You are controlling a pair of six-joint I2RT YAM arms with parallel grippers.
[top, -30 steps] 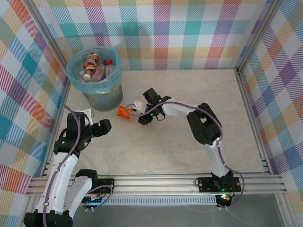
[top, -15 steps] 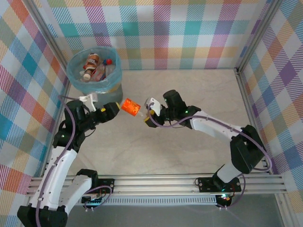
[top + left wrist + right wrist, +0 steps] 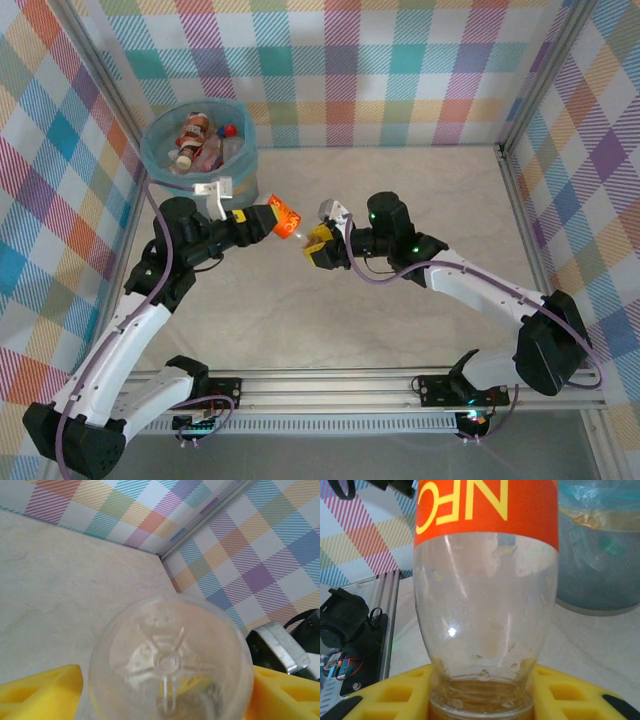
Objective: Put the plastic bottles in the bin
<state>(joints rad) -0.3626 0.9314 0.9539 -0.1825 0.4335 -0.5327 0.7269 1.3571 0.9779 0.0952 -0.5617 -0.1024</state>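
In the top view the orange-labelled bottle hung between the two arms, just off the bin at its five o'clock, with the bin itself at about ten o'clock on the table and several other bottles already lying inside it. The right gripper met the bottle from four o'clock. Its wrist view showed the yellow pads pressed tight around the narrow neck, label end pointing away. The left gripper came in from nine o'clock. Its own camera looked straight at the moulded clear base, a yellow pad standing on either side of it, but whether those pads were pressing the wall or merely flanking it could not be told. The bottle looked empty, so it would probably be very light, and its thin clear wall would likely dent under a hard squeeze and slide on smooth plastic. The neck appeared to be the stiffest hold and was already taken. For the left side, the best grip seemed to be across the body just above the base or over the label band, where the ribbed bottom keeps its shape, and the right should let go only once that grip was sure.
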